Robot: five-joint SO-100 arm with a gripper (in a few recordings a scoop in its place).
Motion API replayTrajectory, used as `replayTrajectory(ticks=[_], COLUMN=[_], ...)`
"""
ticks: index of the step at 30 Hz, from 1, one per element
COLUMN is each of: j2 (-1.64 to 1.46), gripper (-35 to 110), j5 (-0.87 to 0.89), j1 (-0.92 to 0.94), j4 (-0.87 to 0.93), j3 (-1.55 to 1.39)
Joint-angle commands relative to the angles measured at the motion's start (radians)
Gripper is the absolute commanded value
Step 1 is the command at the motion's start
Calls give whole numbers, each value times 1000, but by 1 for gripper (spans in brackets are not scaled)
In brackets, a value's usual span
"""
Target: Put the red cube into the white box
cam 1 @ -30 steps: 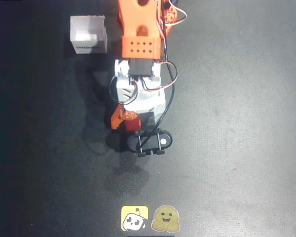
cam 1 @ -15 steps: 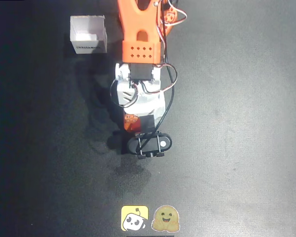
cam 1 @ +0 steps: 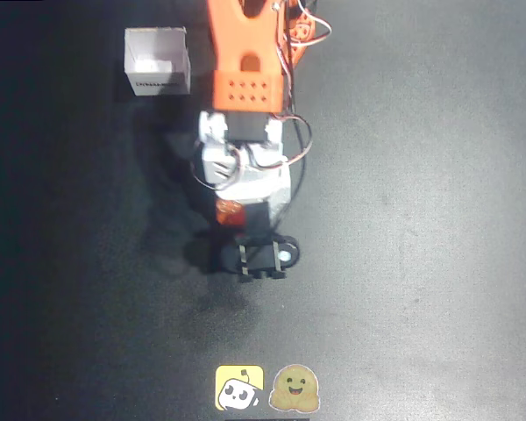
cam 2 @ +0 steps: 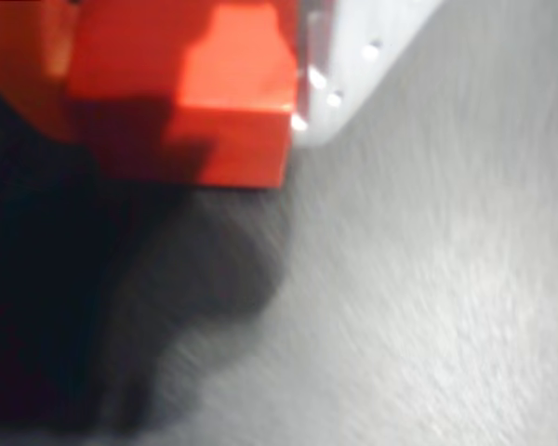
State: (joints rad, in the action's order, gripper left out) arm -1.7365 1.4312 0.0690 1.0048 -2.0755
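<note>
- In the wrist view the pincer (cam 2: 288, 102) is clamped on the red cube (cam 2: 186, 93), which sits in the upper left of the frame between an orange finger at the left edge and a white finger (cam 2: 353, 65) on its right.
- The cube's shadow falls apart from it on the dark table (cam 2: 428, 297), but I judge it not yet lifted clear.
- In the overhead view a sliver of the cube (cam 1: 232, 219) peeks out under the arm's white wrist, near the middle of the frame.
- The cube looks solid, bright red-orange, matte, with crisp edges; one face is lit, the rest shaded.
- The white box (cam 1: 157, 60) stands open in the upper left of the overhead frame, well apart from the cube, with dark lettering on its lower side and nothing inside.
- Progress, as I read it: grasp done; the carry to the box and the release are left.
</note>
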Motion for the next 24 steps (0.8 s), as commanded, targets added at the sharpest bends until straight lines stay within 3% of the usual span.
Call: replayTrajectory(ticks=[1,12,24], j2=[-103,-348,-479], gripper=[0,0,0], j5=[11,225,126], j1=[15,120,569], j4=[112,385,588], j3=[67,72,101])
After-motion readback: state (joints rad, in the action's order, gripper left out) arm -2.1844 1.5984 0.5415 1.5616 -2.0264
